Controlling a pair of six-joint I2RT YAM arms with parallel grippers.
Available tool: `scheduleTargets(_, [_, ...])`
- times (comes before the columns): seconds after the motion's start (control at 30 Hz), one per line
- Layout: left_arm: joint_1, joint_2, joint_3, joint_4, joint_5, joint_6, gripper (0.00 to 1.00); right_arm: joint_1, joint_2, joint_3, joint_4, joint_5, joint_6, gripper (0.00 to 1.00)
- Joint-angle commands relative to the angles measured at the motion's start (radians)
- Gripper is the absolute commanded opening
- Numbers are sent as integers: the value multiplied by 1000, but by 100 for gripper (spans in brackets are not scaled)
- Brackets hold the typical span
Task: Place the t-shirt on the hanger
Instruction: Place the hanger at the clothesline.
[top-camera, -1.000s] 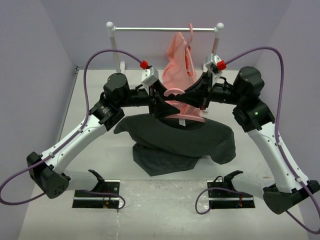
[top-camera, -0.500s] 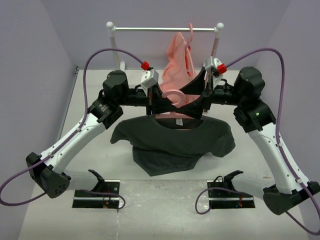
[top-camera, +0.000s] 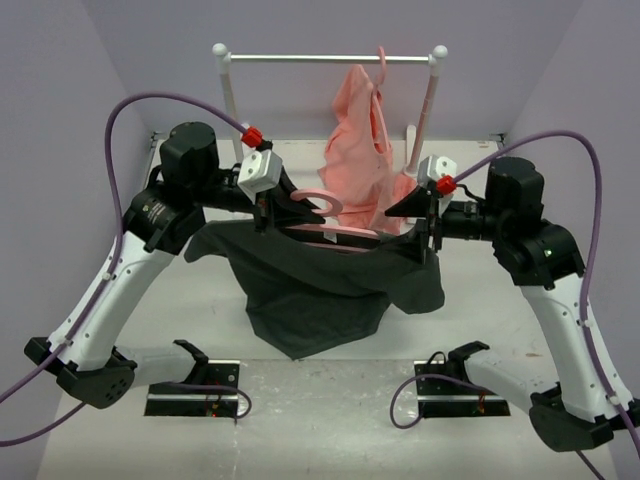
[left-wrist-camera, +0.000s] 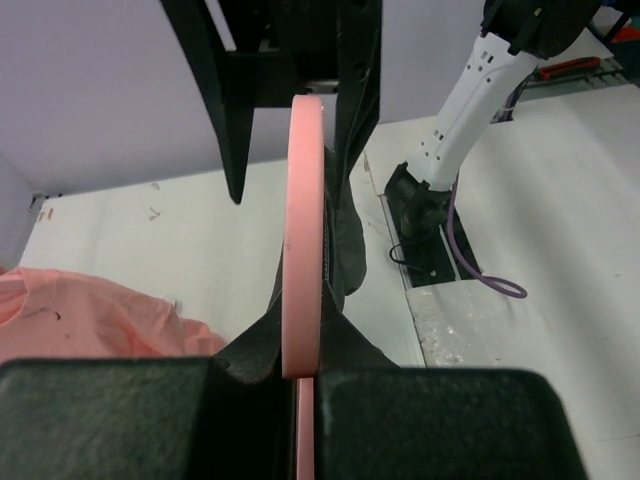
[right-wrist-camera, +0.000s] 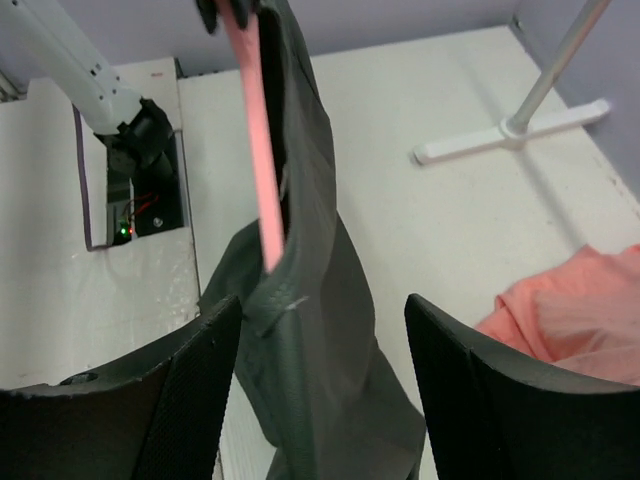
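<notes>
The pink hanger (top-camera: 335, 230) is up in the air, and my left gripper (top-camera: 300, 212) is shut on it close to its hook. In the left wrist view the pink bar (left-wrist-camera: 303, 200) runs straight between the left gripper's (left-wrist-camera: 300, 375) closed jaws. The dark grey t-shirt (top-camera: 315, 285) drapes from the hanger, its collar round the bar and its body sagging toward the table. My right gripper (top-camera: 408, 228) stands open at the shirt's right shoulder. In the right wrist view, t-shirt cloth (right-wrist-camera: 315, 330) and the hanger's end (right-wrist-camera: 255, 150) lie ahead of the right gripper's (right-wrist-camera: 325, 390) spread fingers, unpinched.
A white clothes rack (top-camera: 330, 58) stands at the back with a salmon-pink garment (top-camera: 358, 140) hanging from it. The rack's foot (right-wrist-camera: 510, 130) and that garment (right-wrist-camera: 570, 310) lie farther back than my right gripper. Purple walls close in both sides.
My left gripper closed on the hanger and carried it up and to the left, lifting the t-shirt. My right gripper opened, let go and drew back to the right.
</notes>
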Motion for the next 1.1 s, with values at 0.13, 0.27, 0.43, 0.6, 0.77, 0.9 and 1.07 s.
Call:
scheduleTargets(0.13, [3,14,71,-73,-20,40,0,84,-7,-57,-17,37,-70,37])
scheduleTargets(0.27, [4,35,105,-60,-50,0,0,119,-23,-109,82,81,-30,0])
scheduleTargets(0.43, [23,30,121,58,-325,-210,28,136,-56,-173,267,150,83,0])
scheduleTargets(0.6, [26,-20,113,136,-830,-393,100,178,-65,-208,421,302,235,0])
scheduleTargets(0.77, [26,-40,144,40,-1575,-488,100,191,17,-165,449,518,425,0])
scheduleTargets(0.9, [26,-81,89,38,-1936,-427,100,204,133,-68,419,701,513,0])
scheduleTargets(1.07, [27,-253,-147,122,-1985,-434,100,257,306,154,418,1024,624,0])
